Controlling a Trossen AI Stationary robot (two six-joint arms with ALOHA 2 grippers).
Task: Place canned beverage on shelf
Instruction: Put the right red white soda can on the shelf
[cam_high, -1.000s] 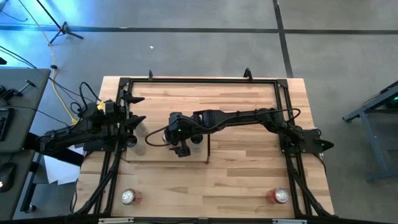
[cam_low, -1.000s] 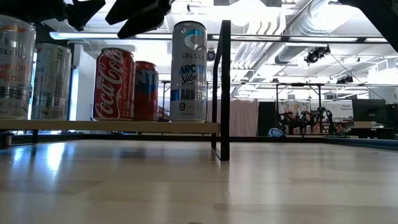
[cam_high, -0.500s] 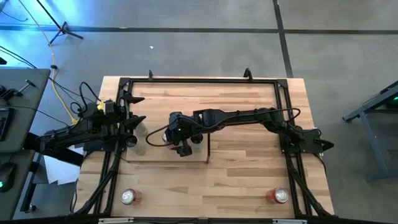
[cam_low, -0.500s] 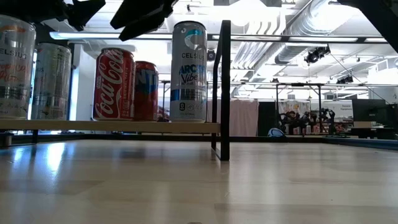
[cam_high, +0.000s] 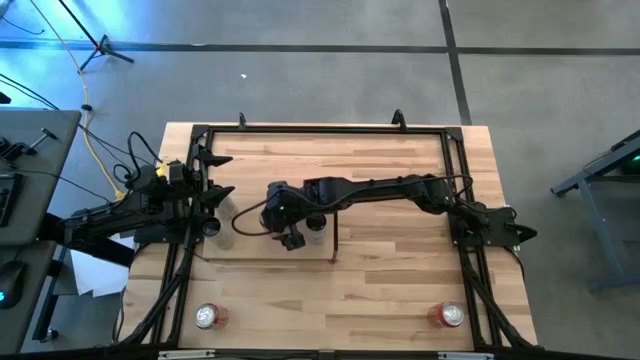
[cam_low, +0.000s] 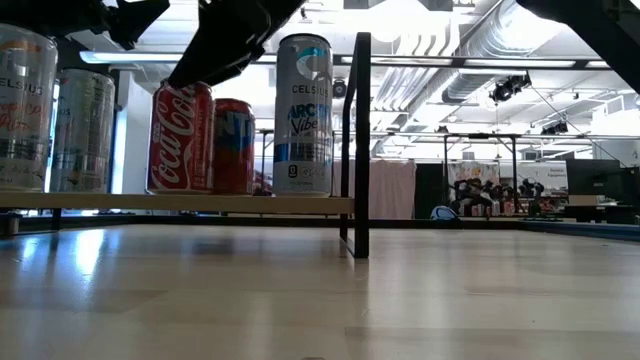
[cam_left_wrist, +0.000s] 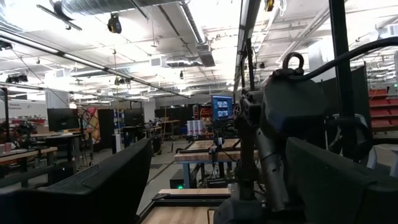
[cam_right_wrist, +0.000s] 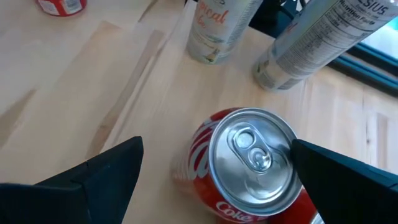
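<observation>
Counting seven cans in all: five upright in a row on the shelf (cam_low: 200, 204), two more standing well apart on the bare tabletop (cam_high: 400, 290) near its front edge, namely a left red can (cam_high: 207, 317) and a right red can (cam_high: 451, 315). Along the shelf in the low view, from the far end toward the dark upright strip (cam_low: 362, 140): an outer silver can (cam_low: 22, 110), a second silver can (cam_low: 82, 130), a red Coca-Cola can (cam_low: 182, 140), a red-and-blue can (cam_low: 233, 145) just behind it, and a tall Celsius can (cam_low: 303, 115) nearest the strip.

Two arms, one pincer each. Right pincer (cam_right_wrist: 216, 146) reached out over the shelf, spread wide directly above the Coca-Cola can (cam_right_wrist: 249, 168), one dark finger (cam_right_wrist: 93, 177) to either side of its silver top, gripping nothing; whether the finger nearer the rim touches it, cannot tell. Beyond it in the right wrist view, both silver cans upright on the same panel.

Left pincer (cam_high: 222, 176) waiting at the tabletop's left edge, just beside the shelf's end, likewise spread apart and empty.
</observation>
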